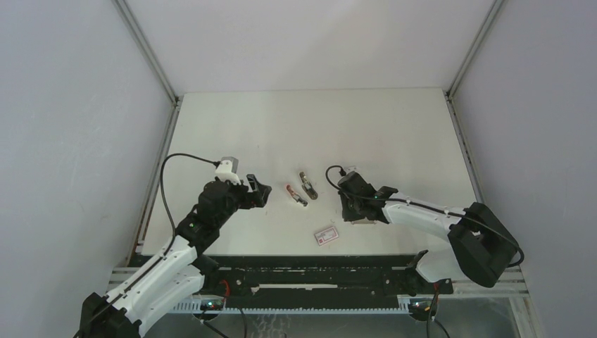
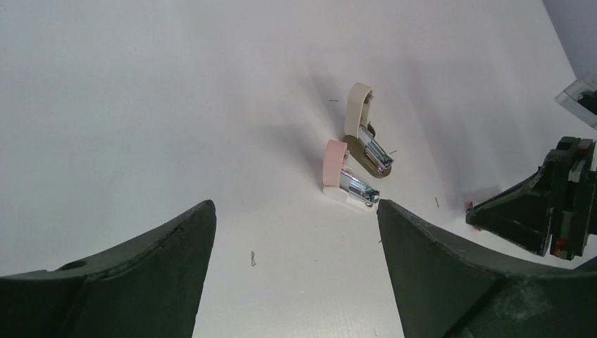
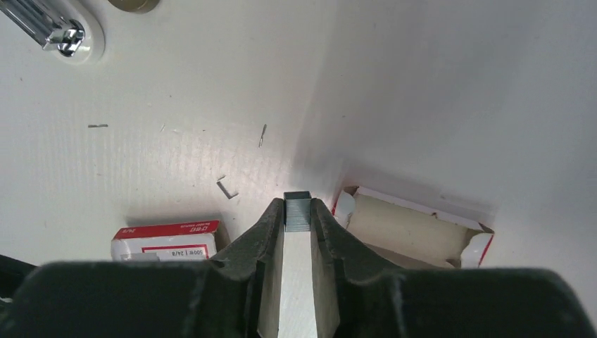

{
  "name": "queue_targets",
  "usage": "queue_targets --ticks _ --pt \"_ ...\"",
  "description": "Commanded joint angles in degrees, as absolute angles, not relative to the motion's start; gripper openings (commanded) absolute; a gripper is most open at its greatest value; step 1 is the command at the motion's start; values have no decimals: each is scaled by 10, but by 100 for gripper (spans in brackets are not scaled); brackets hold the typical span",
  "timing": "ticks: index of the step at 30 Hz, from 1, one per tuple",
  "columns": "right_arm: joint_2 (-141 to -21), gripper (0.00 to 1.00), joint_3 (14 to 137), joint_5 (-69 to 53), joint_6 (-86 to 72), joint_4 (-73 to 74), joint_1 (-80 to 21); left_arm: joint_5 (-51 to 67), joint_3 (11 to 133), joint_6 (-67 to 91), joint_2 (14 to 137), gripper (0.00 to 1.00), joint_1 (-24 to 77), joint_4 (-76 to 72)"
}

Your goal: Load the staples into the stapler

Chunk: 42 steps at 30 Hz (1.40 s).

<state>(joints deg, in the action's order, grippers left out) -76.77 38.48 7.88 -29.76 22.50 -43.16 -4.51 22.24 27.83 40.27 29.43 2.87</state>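
Observation:
The staples (image 3: pixel 298 213), a small grey block, are pinched between the fingertips of my right gripper (image 3: pixel 298 205), which is shut on them just above the table. In the top view the right gripper (image 1: pixel 352 211) is right of the stapler (image 1: pixel 296 196). The pink stapler (image 2: pixel 343 179) lies open on the table, its chrome magazine pointing away from my left gripper (image 2: pixel 296 208). The left gripper (image 1: pixel 259 190) is open and empty, just left of the stapler. The stapler's chrome end (image 3: pixel 56 27) shows at the top left of the right wrist view.
A second beige and olive stapler (image 2: pixel 363 131) lies just behind the pink one. A white-and-red labelled box (image 3: pixel 165 240) sits left of the right fingers, and an open box tray (image 3: pixel 412 227) on their right. Loose staples (image 3: pixel 227 187) are scattered on the table.

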Motion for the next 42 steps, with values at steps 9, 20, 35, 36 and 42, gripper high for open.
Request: queue_targets --ticks 9,20,35,36,42 --pt "-756 46 413 92 -282 211 -443 -47 213 273 400 89 288 16" --pt "-780 35 414 78 -283 188 -452 -44 210 275 408 89 287 9" --pt "-761 36 420 79 -303 203 -423 -44 251 241 517 77 425 -86" --pt "-750 37 419 78 -302 207 -415 -55 265 237 542 77 452 -99" --pt "-678 38 368 45 -286 206 -331 -59 351 233 706 72 550 -165"
